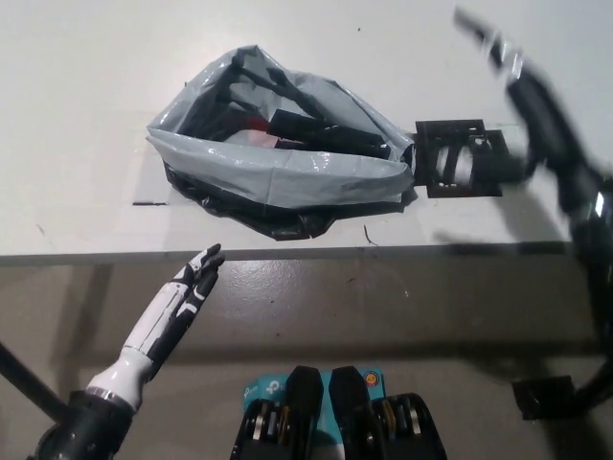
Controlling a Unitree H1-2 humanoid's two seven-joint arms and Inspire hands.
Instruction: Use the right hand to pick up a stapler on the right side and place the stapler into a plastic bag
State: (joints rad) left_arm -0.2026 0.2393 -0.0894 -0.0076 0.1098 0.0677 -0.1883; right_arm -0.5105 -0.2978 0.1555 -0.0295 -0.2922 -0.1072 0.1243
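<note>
**Q:** Where is the right robot hand, and what does it hold?

**A:** The black right robot hand is a blurred streak at the far right of the white surface. I cannot tell how far its fingers are spread. No object shows in it.

**Q:** Which way does the stapler lie from it?

**A:** To its left and a little nearer the robot sits a crumpled grey plastic bag, glossy and thin, with its mouth gaping upward. Inside lies a long dark object, hard-edged and matte, which is probably the stapler, though I cannot confirm that. Its long axis runs across the bag, with one end toward the right robot hand. Beside it is a small red patch.

**Q:** Anything between hand and bag?

**A:** A flat, square black pad touches the bag's right end. No stapler shows on it.

**Q:** And the other hand?

**A:** The white left robot hand rests below the surface's front edge, fingers straight and holding nothing.
</note>
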